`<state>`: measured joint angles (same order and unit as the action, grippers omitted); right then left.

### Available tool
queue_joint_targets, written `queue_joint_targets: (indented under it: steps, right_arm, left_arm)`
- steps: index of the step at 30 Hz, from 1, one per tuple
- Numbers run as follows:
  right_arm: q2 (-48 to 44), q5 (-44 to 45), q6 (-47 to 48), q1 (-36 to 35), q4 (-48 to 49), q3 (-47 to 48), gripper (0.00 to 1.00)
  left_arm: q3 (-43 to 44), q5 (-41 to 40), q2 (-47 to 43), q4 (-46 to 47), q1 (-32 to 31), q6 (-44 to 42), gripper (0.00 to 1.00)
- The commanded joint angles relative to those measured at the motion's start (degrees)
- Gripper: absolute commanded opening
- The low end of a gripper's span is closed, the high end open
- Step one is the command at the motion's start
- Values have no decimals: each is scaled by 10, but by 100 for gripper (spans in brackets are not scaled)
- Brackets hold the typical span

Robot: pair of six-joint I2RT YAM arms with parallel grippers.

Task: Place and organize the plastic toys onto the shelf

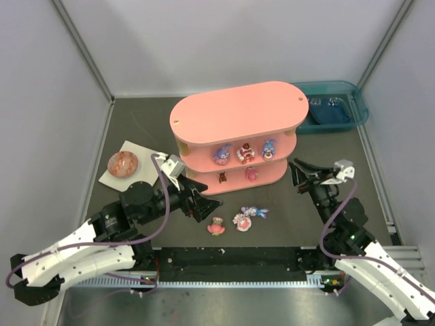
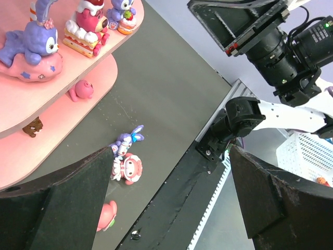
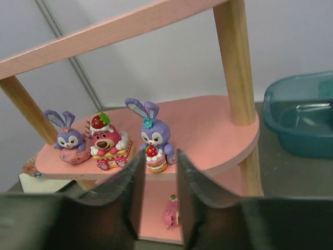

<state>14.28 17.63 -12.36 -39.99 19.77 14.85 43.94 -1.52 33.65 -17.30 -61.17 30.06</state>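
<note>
The pink three-tier shelf (image 1: 238,112) stands mid-table. Its middle tier holds a purple bunny on a pink base (image 1: 221,154), a red bear on cake (image 1: 246,153) and a purple bunny with a cake (image 1: 269,149). The bottom tier holds a small brown figure (image 1: 222,177) and a pink one (image 1: 251,174). Three toys lie on the table in front: a red-pink one (image 1: 216,227), a pink-white one (image 1: 241,221) and a purple bunny (image 1: 255,212). My left gripper (image 1: 202,204) is wide open and empty, just left of them (image 2: 171,151). My right gripper (image 1: 299,173) is narrowly open and empty, facing the shelf's right end (image 3: 160,153).
A teal bin (image 1: 336,105) sits at the back right. A speckled brown-red ball (image 1: 123,163) rests on a white plate at the left. The black base rail (image 1: 231,261) runs along the near edge. A white basket (image 2: 307,156) is off the table.
</note>
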Motion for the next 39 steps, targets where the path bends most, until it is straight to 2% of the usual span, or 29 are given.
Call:
queue_joint_targets:
  steps: [1, 2, 3, 11, 20, 39]
  right_arm:
    - [42, -29, -15, 3, -99, 55, 21]
    - [49, -43, -10, 3, -95, 56, 16]
    - [64, -48, -9, 4, -77, 55, 0]
    - [117, -51, -24, 3, 19, 35, 0]
    - [177, -68, -28, 3, 48, 38, 0]
    - [215, -67, -35, 3, 84, 26, 0]
  left_arm:
    - [-5, 2, 1, 37, -1, -1, 98]
    - [-6, 1, -1, 36, -1, -2, 98]
    - [-7, -1, -2, 36, -1, -1, 98]
    - [-10, -17, -24, 23, -1, -1, 98]
    - [-10, -20, -23, 17, -1, -5, 99]
    - [-3, -22, -14, 17, -1, -12, 99]
